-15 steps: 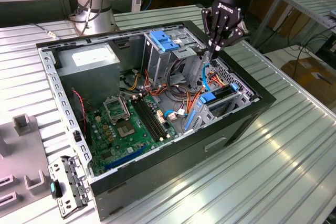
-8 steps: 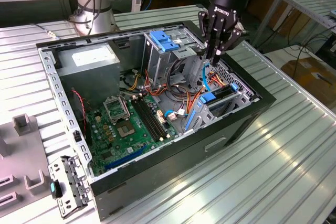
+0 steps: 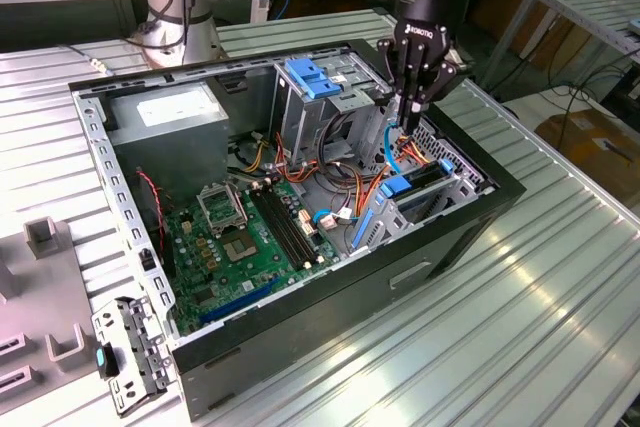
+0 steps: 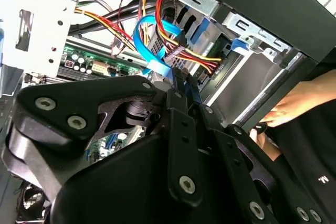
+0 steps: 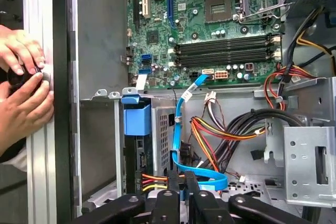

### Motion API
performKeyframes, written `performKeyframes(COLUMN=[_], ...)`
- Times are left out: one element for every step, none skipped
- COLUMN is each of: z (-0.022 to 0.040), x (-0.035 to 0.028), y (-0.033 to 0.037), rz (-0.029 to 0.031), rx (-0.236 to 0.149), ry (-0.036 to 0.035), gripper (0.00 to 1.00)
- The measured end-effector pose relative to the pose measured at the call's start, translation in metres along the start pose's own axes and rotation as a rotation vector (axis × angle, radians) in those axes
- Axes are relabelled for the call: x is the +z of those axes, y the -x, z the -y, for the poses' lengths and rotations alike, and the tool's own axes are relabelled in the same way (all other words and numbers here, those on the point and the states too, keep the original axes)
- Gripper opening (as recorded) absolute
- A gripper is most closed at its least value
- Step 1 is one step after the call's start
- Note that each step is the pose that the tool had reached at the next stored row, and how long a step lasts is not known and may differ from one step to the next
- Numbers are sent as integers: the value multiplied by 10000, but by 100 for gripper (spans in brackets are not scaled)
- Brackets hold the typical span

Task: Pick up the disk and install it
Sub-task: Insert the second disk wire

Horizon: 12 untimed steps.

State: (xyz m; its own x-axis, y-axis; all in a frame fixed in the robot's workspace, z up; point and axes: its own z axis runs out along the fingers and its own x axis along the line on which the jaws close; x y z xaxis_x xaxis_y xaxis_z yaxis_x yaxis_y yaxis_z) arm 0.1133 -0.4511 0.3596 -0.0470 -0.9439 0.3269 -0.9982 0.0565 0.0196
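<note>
One arm, one open computer case [image 3: 455, 247], lying on its side mid-table on a ribbed metal table [image 3: 545, 327].

- Tool [image 3: 408, 125] hangs inside the case, above the drive cage at the case's end toward the exterior view's right. In both wrist views its two black fingers [image 4: 178, 90] stand nearly together, narrow gap only, pinched on the end of the blue flat cable [image 5: 181, 129]. That cable loops up from the motherboard [image 5: 210, 30] and curls back to the fingertips.
- The disk [image 5: 137, 158] sits in the drive cage, seen edge-on in the first wrist view as a dark slab. A blue plastic tab [image 5: 136, 120] lies along its upper end. Red, yellow and orange wires [image 5: 152, 181] run to its end nearest the tool. In the exterior view it shows as a dark block with blue rails [image 3: 420, 183] just below the tool. Tool not touching the disk, as far as shows.
- Bundle of red, yellow and black wires [image 5: 226, 129] drapes across the cage floor beside the blue flat cable.
- Light-blue bracket [image 3: 315, 77] tops the upper bay, near the case's far wall. Grey box with white sticker [image 3: 170, 117] fills the case's far corner toward the exterior view's left.
- A person's two hands [image 5: 21, 93] are held up outside the case wall, in front of the body, closed around a small dark round thing; what it is I cannot tell.
- Loose metal bracket plate [image 3: 130, 352] lies on the table off the case's near corner, toward the exterior view's left.
</note>
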Motion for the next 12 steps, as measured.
performKeyframes(z=[0,0,0,0,2,3,5,4,1,-3,-21,-65], x=[3,3,3,6,17,25,37,50,54,60,72,80], y=[4,4,3,-6,-36,-56,-88,-118,-130,-144,-162,-168], rz=[-13,-14,-16,-16,-16,-15,-16,-14,-13,0,78,143], rx=[0,0,1,1,-9,-19,-37,-56,-66,-71,-77,-72], ry=[0,0,-1,0,-4,-9,-22,-42,-58,-79,-114,-139], gripper=[17,17,17,16,16,16,16,16,16,16,16,16])
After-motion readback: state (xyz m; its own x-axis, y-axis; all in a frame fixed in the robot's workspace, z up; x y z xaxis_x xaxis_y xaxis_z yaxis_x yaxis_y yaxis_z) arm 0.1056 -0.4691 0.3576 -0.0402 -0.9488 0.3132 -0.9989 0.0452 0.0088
